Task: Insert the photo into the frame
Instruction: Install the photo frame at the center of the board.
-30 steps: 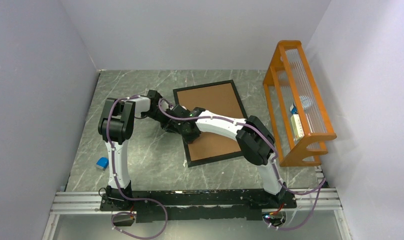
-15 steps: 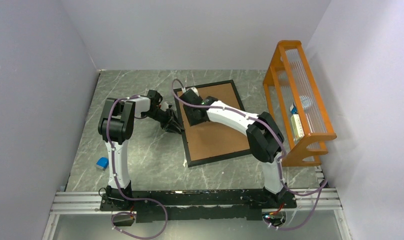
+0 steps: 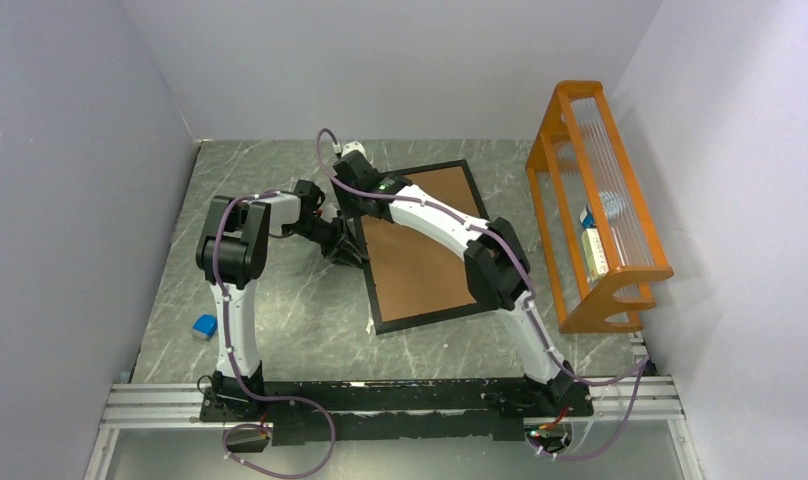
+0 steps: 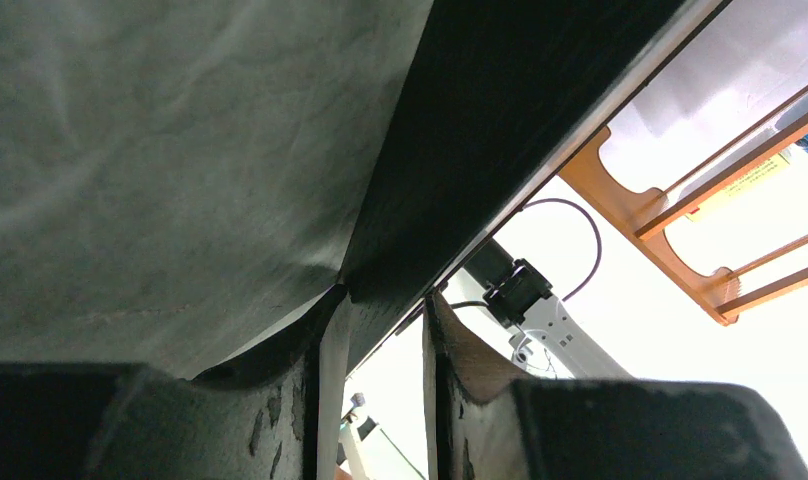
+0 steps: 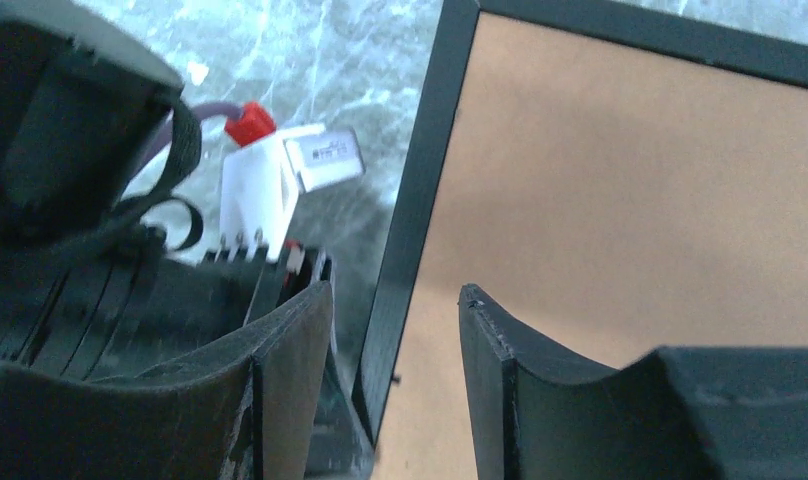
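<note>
— Two pincers to check. Left gripper (image 4: 380, 310) first?
— Clamped on the frame (image 3: 430, 317), at its left long rail; black rail running straight through the grip in the wrist view.
— Right gripper (image 5: 392, 330)?
— Jaws apart, gripping nothing. Poised above that same left rail, just beyond the left gripper, toward the far corner.
— Whereabouts of the frame?
— Down on the table (image 3: 280, 320), set askew, brown backing board (image 3: 420, 275) uppermost inside the black border. Placed between the left arm (image 3: 230, 290) and the orange rack (image 3: 600, 210), near both.
— Held rail lifted off the table?
— Cannot tell from these views.
— Anything else about?
— Small blue object (image 3: 205, 325) beside the left arm, well apart from the frame.
</note>
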### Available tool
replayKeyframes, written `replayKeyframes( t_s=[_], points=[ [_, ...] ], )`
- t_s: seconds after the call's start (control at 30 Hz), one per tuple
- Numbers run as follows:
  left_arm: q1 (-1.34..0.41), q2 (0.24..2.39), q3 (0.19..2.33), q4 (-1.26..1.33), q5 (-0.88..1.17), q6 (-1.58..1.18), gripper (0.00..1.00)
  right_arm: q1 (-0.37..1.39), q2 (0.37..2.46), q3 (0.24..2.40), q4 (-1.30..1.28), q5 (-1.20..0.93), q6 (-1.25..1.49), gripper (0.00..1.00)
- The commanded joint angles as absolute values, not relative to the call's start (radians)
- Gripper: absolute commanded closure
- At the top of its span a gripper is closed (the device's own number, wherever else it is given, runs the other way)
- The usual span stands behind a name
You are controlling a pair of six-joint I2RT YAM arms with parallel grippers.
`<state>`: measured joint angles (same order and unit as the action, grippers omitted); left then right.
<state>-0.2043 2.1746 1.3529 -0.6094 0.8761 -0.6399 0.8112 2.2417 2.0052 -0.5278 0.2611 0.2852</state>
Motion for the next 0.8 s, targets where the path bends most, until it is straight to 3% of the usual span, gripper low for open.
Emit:
replayKeyframes(
  t_s=[0.0,0.77],
  points=[
    [-0.236,2.266,1.28,-0.627,0.564,-0.592,0.78,0.793,2.322,2.131,-0.489,0.292,0.247,0.47],
    [-0.236,2.27,1.275,-0.619,0.588,-0.594,0.78,0.724,2.591,2.304,-0.386,0.342,0.192,0.5]
  ],
)
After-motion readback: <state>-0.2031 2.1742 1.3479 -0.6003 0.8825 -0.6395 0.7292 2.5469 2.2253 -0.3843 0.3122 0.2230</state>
